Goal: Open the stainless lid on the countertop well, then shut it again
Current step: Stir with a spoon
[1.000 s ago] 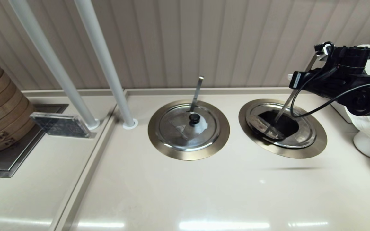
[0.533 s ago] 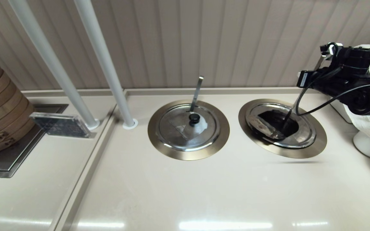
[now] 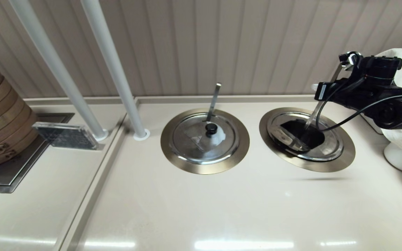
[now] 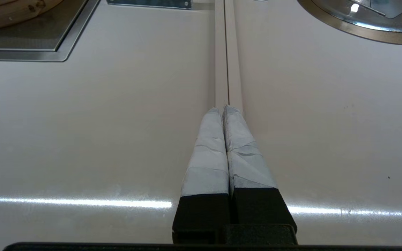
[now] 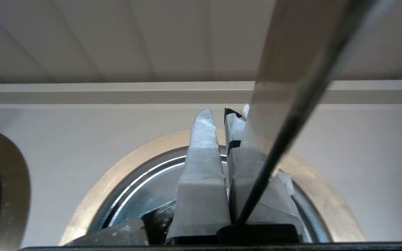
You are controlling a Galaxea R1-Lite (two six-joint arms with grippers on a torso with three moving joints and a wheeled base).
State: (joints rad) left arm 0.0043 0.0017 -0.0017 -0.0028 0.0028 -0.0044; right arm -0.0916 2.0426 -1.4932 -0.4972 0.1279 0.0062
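1. The right gripper (image 3: 318,91) hangs above the far edge of the countertop well (image 3: 344,158), on the right of the bench (image 3: 201,209). The head view hides its jaws behind the black wrist.
2. Only the right wrist view shows those jaws: the taped fingers (image 5: 201,153) lie nearly together with a thin slit between them and a steel utensil handle gripped. Below them curves the well's bronze-toned ring (image 5: 117,174).
3. The stainless lid (image 3: 330,146) sits in the well just below the jaws. Its wedge-shaped flap (image 3: 286,136) is folded back, leaving a dark opening; the knob is probably tucked under the flap, though neither view settles it.
4. The flat steel utensil handle (image 3: 312,116) rises from that opening and is held between the right jaws. In the wrist view it is a broad blurred bar (image 5: 291,104) across one finger.
5. The twin lid (image 3: 204,137), shut, with a black knob (image 3: 211,129) and a whitish patch, lies well to the left of the right jaws.
6. The left gripper (image 4: 223,109) appears only in its own wrist view: jaws pressed together, empty, above a seam (image 4: 227,52) in the bench.
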